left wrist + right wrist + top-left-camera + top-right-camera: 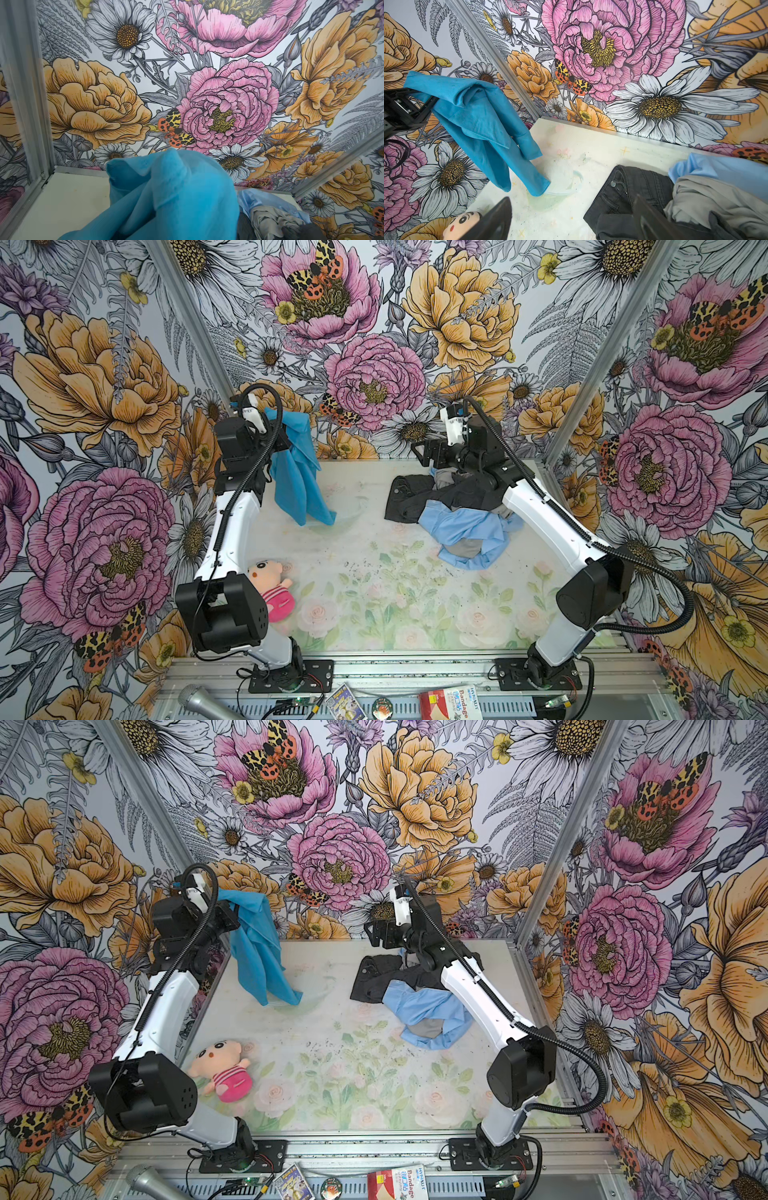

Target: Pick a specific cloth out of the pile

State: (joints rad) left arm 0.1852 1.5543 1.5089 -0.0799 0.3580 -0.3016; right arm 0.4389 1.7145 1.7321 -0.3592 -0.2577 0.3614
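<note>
Left hand (279, 438) dangles cloth (300, 477) clear of pile (449, 506).

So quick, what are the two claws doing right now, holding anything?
Left gripper: jaws shut on the turquoise cloth, which hangs from it.
Right gripper: jaws open, holding nothing, above the pile.

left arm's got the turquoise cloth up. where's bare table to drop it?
Bare: middle strip between the cloth and the pile, and the front centre between the plush doll and the right arm's base. Crowded: back right, under the pile. The cloth's tail hangs over bare table.
</note>
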